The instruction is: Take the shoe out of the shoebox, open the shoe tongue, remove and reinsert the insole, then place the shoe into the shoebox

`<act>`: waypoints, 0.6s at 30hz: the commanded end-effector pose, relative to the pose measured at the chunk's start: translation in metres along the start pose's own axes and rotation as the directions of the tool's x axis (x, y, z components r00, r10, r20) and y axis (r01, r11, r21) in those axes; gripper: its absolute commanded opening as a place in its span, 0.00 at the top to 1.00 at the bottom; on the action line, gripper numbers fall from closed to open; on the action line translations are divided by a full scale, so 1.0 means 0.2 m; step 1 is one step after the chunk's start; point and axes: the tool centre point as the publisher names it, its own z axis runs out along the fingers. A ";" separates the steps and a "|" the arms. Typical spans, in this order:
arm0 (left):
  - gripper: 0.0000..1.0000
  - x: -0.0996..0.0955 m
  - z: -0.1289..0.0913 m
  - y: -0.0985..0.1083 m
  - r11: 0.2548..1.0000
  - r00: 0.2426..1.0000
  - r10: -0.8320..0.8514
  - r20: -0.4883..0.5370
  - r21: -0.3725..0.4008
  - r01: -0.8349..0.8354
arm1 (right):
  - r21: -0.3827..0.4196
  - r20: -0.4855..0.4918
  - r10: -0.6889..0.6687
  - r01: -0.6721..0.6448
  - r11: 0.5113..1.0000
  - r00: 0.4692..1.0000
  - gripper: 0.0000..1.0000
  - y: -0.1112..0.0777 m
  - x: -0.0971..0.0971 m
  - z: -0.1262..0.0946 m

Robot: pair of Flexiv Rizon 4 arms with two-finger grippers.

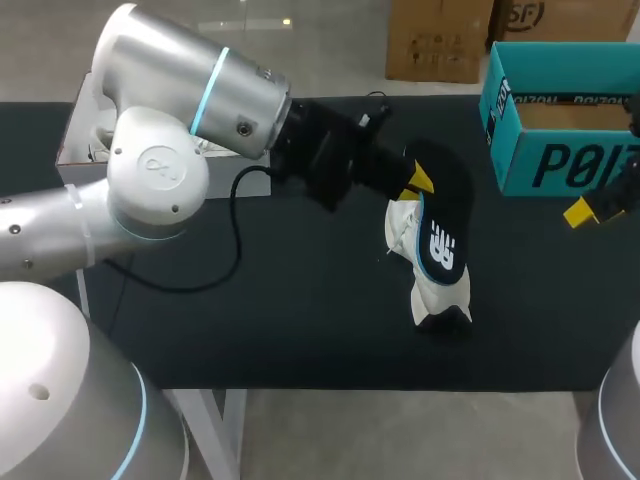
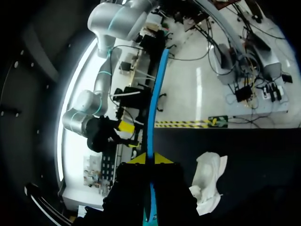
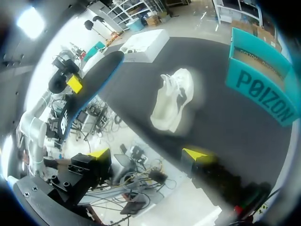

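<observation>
A black insole [image 1: 441, 215] with a blue rim hangs above the table's middle, and my left gripper [image 1: 418, 181] is shut on its upper part. In the left wrist view the insole [image 2: 152, 108] shows edge-on as a thin blue strip pinched by that gripper [image 2: 151, 158]. The white shoe [image 1: 428, 275] lies on the black table just below the insole, and it appears beside the left gripper too, shoe [image 2: 209, 181]. My right gripper [image 1: 600, 206] hovers open and holding nothing at the far right, in front of the teal shoebox [image 1: 560, 150]. Ahead of my right gripper [image 3: 148, 154] lie the shoe [image 3: 172, 99], the shoebox [image 3: 261, 87] and the insole [image 3: 91, 87].
A white box [image 1: 78, 140] stands at the table's back left, partly behind my left arm. A black cable [image 1: 236, 235] from that arm loops over the table's left half. The table's front edge [image 1: 400, 388] runs close below the shoe.
</observation>
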 end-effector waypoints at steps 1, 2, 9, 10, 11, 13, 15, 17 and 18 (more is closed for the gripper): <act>1.00 0.00 0.00 0.00 1.000 1.000 0.000 -0.005 -0.001 0.000 | 0.000 0.003 0.001 -0.001 1.000 1.000 0.00 0.00 0.00 0.00; 1.00 0.00 0.00 0.00 1.000 1.000 0.000 -0.005 -0.001 0.000 | 0.000 0.003 0.001 -0.001 1.000 1.000 0.00 0.00 0.00 0.00; 1.00 0.13 0.06 0.01 0.997 0.997 -0.051 0.065 0.063 0.047 | 0.000 0.003 0.001 -0.001 1.000 1.000 0.00 0.00 0.00 0.00; 1.00 0.16 0.08 0.01 0.995 0.994 -0.063 0.095 0.079 0.056 | 0.000 0.003 0.001 -0.001 1.000 1.000 0.00 0.00 0.00 0.00; 1.00 0.17 0.09 0.01 0.995 0.993 -0.069 0.090 0.084 0.062 | 0.000 0.003 0.001 -0.001 1.000 1.000 0.00 0.00 0.00 0.00; 1.00 0.22 0.13 0.02 0.992 0.989 -0.093 0.119 0.098 0.082 | 0.000 0.003 0.001 -0.001 1.000 1.000 0.00 0.00 0.00 0.00; 1.00 0.25 0.16 0.03 0.990 0.987 -0.110 0.118 0.103 0.098 | 0.000 0.003 0.001 -0.001 1.000 1.000 0.00 0.00 0.00 0.00; 1.00 0.27 0.18 0.04 0.988 0.984 -0.123 0.127 0.112 0.109 | 0.000 0.003 0.001 -0.001 1.000 1.000 0.00 0.00 0.00 0.00; 1.00 0.28 0.19 0.04 0.987 0.984 -0.132 0.123 0.109 0.119 | 0.000 0.003 0.001 -0.001 1.000 1.000 0.00 0.00 0.00 0.00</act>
